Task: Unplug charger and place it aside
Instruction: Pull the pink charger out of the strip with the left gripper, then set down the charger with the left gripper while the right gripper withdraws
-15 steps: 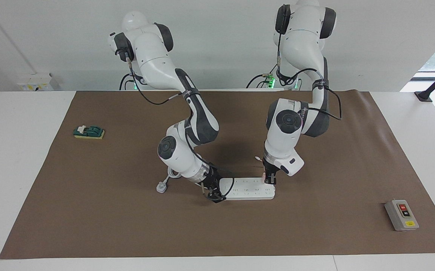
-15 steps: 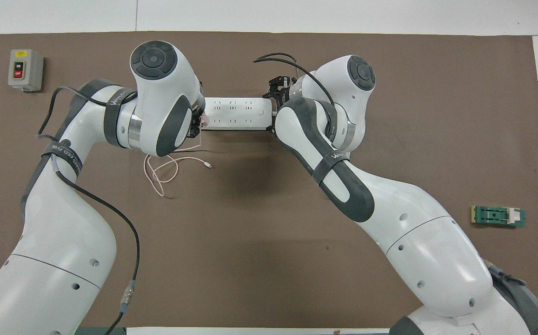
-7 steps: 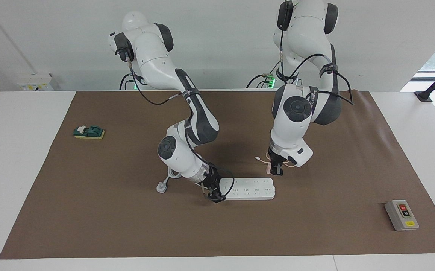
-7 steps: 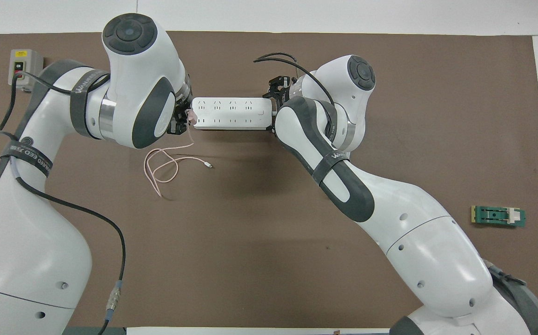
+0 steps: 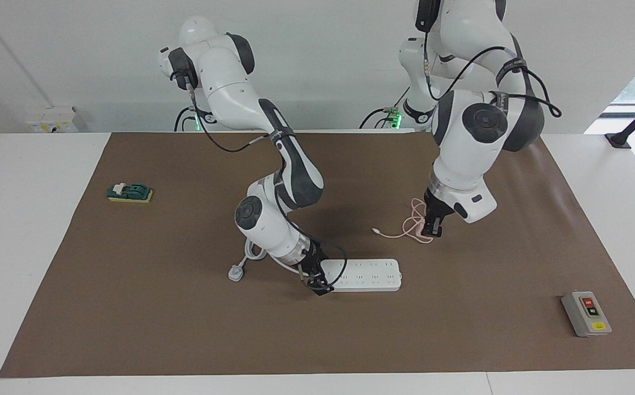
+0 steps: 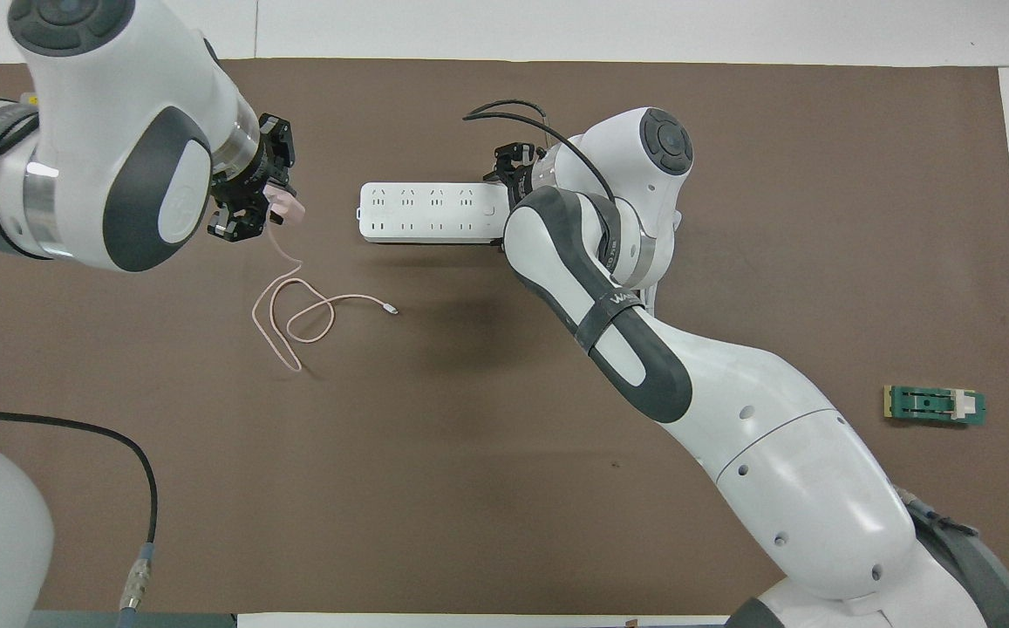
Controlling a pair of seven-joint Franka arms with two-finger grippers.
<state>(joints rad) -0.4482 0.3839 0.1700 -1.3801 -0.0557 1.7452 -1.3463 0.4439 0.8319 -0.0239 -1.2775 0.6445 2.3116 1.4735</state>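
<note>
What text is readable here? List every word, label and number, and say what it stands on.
"WAN...": start of the white lettering on the black strap around the right arm; rest unreadable.
Button box: yellow label and button marks too small to read.
Power strip: no readable print.

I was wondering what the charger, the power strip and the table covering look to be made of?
The charger, in the left gripper, looks like pale pink plastic with a smooth cube face; its cable lies in limp loops, so probably rubbery sheathing. The power strip, beside the open right gripper, looks like hard white moulded plastic with recessed sockets. The brown covering looks matte, possibly paper or felt.
</note>
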